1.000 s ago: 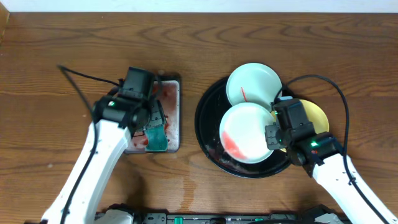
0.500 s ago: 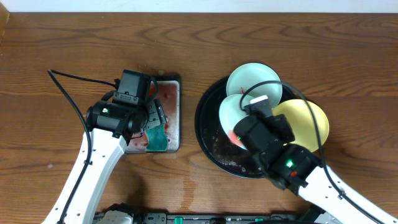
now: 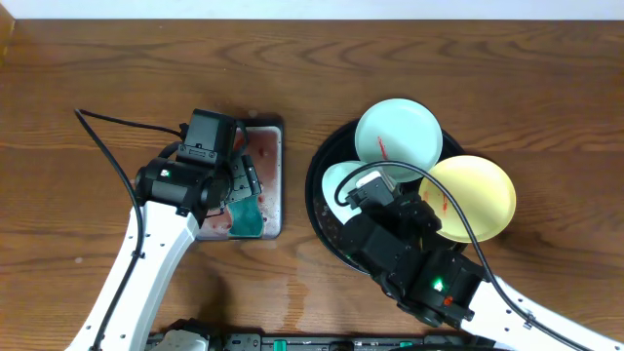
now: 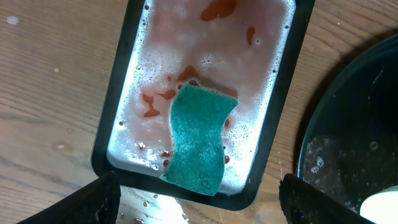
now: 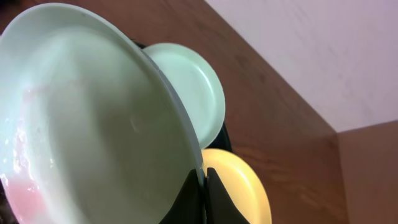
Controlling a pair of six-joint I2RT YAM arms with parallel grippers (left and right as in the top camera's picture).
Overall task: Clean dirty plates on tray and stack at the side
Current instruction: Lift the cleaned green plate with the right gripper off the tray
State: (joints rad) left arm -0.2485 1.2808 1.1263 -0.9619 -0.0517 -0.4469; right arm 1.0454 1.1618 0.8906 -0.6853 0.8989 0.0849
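Right claw point(image 5: 200, 190) clenched on pale plate point(image 5: 93, 112) rim — plate tilted, raised over black tray point(image 3: 322, 161). Left claw point(image 3: 234, 190) released above sponge point(image 4: 199, 140); should pinch sponge mid-body, wipe pink smear point(image 5: 18, 186) while plate held steady.

My left arm point(image 3: 146, 258): white links, black joint housings, a green indicator light, a trailing black cable point(image 3: 102, 146). My right arm point(image 3: 390, 249) is built alike. The left gripper point(image 4: 199, 186) has black fingers point(image 4: 93, 202).
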